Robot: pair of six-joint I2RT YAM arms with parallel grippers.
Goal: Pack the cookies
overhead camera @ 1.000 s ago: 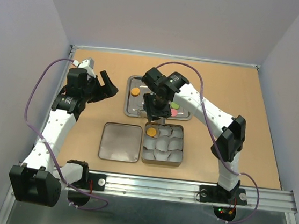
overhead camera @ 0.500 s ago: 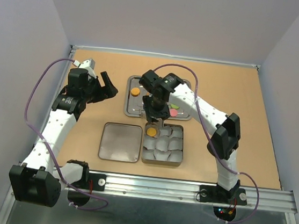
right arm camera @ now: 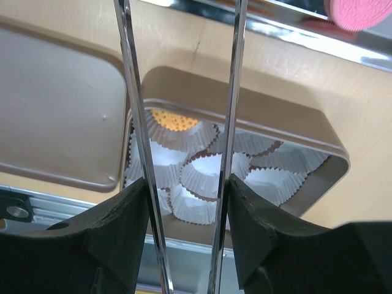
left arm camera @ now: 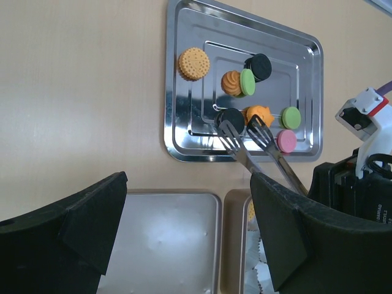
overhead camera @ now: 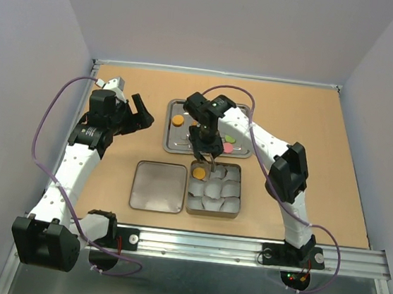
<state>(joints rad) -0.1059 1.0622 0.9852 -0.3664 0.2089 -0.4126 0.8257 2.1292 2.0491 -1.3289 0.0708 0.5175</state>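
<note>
You have the right gripper (overhead camera: 206,145) clamped on a pair of metal tongs (left arm camera: 233,137). The tongs' blades stand apart with nothing between them. Their tips lie over the near edge of the steel tray (left arm camera: 177,125), just beside a black cookie (left arm camera: 230,118) and an orange cookie (left arm camera: 258,114). The left gripper (overhead camera: 142,111) hangs to the left of the tray, its jaws wide apart, holding nothing.

The step in hand looks like fetching the next piece. Pick one target — the black cookie sits closest to the left blade — and set a blade on each side of it before you squeeze, so the orange neighbour is not dragged along. Close softly; these flat discs could skid on polished metal. Lift straight up, then carry it to a vacant cup in the tin (overhead camera: 239,194).

The cookies (left arm camera: 247,82) number nine. Eight lie on the tray — three orange, two black, two green, one pink. The ninth, a packed orange one (overhead camera: 198,172), sits in the tin's far-left cup, which makes four orange in all. There is one tray, one tin, one lid (overhead camera: 158,186) just left of the tin, and one pair of tongs. The paper cups (right arm camera: 205,174) seem to sit three by three, though their folds make an exact count uncertain.
</note>
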